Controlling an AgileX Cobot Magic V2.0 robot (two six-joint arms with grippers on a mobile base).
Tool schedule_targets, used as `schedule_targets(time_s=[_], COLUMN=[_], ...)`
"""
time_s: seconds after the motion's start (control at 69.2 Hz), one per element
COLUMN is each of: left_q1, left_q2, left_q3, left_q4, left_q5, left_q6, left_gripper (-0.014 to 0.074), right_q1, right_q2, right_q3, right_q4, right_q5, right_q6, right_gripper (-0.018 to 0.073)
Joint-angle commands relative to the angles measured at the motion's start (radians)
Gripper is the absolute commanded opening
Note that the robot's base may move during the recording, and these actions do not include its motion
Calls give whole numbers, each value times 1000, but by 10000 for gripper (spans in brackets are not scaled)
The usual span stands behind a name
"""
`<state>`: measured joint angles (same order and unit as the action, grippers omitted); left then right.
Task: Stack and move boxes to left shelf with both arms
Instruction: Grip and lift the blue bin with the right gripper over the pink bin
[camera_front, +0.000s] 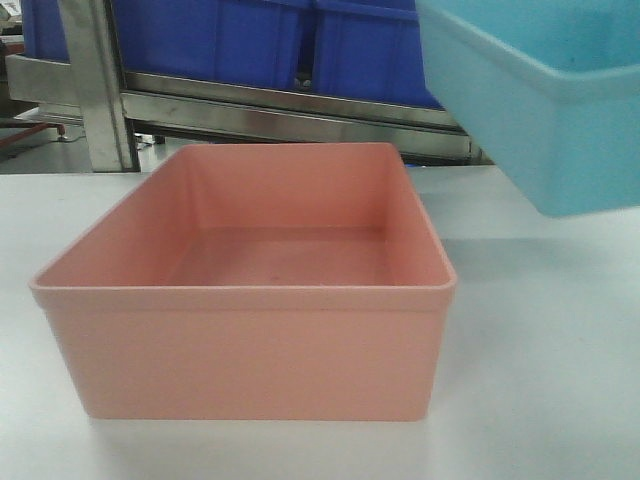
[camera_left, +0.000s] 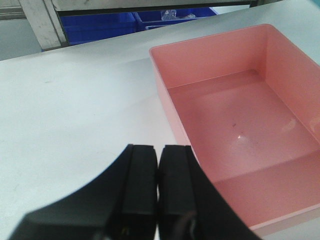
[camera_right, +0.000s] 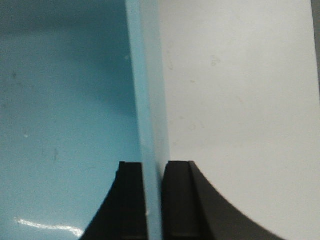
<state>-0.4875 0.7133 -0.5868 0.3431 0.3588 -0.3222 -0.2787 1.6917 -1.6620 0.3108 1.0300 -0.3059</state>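
The salmon pink box stands empty on the white table. The left wrist view shows this pink box to the right of my left gripper, which is shut with nothing between its fingers, above the table just left of the box's near corner. The light blue box hangs in the air at the upper right, above the table and right of the pink one. My right gripper is shut on the blue box's side wall, one finger inside, one outside.
Behind the table runs a metal rack with a steel front bar and an upright post. Dark blue crates sit on it. In the left wrist view, blue crates show under the rack.
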Motion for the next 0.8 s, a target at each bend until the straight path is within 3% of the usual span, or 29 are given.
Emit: schedule_targets(time_s=[0.0,0.173,0.405,0.578,0.781], left_q1=[-7,-7,-7,-7,-7], left_q2=[-5,-5,-5,-5,-5], left_q3=[-31,-31,-31,-31,-31], left_q4=[10,10,10,10,10], left_q5=[-72,-72,-72,-74,-74], left_q6=[1,1,1,1,1], left_gripper=[-10,-10,-10,-10,-10], right_q1=[8,102,349,564,761], right_q2=[-125,-202,-224,-224,-215], right_q3=[-43,-43,-42,-30,19], right_q4=[106,107,93,-83,-364], right_q5=[-7,31,19,-58,-122], right_q6=[77,239,392,601,954], right_gripper=[55,55,55,55,55])
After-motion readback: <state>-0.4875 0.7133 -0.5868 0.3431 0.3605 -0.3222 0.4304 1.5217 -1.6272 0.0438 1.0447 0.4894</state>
